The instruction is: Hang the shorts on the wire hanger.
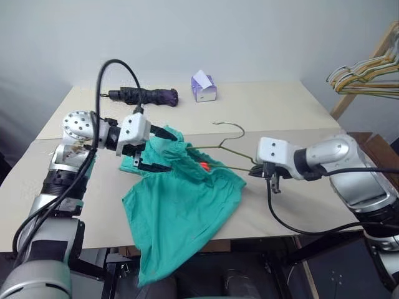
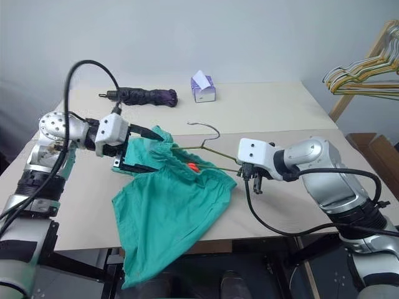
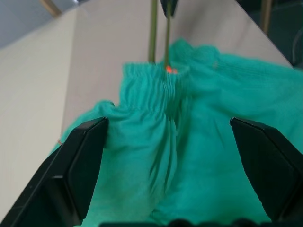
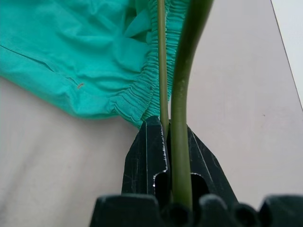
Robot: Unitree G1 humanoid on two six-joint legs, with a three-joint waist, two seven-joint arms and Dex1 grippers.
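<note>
The teal-green shorts (image 1: 181, 199) lie bunched on the table (image 1: 280, 118), with one leg hanging over the front edge. The thin wire hanger (image 1: 227, 147) lies to their right, hook towards the back, and its left end runs into the gathered waistband (image 3: 156, 90). My right gripper (image 1: 253, 171) is shut on the hanger's right corner; the right wrist view shows its fingers (image 4: 147, 151) clamped on the wire (image 4: 162, 61). My left gripper (image 1: 174, 151) is open, one finger on each side of the waistband, and its fingers (image 3: 75, 165) are not touching the cloth.
A folded dark purple umbrella (image 1: 146, 96) and a small purple tissue box (image 1: 204, 87) lie at the back of the table. A bunch of pale hangers (image 1: 365, 71) hangs on a wooden rack at the far right. A small orange spot (image 1: 204, 166) shows at the waistband.
</note>
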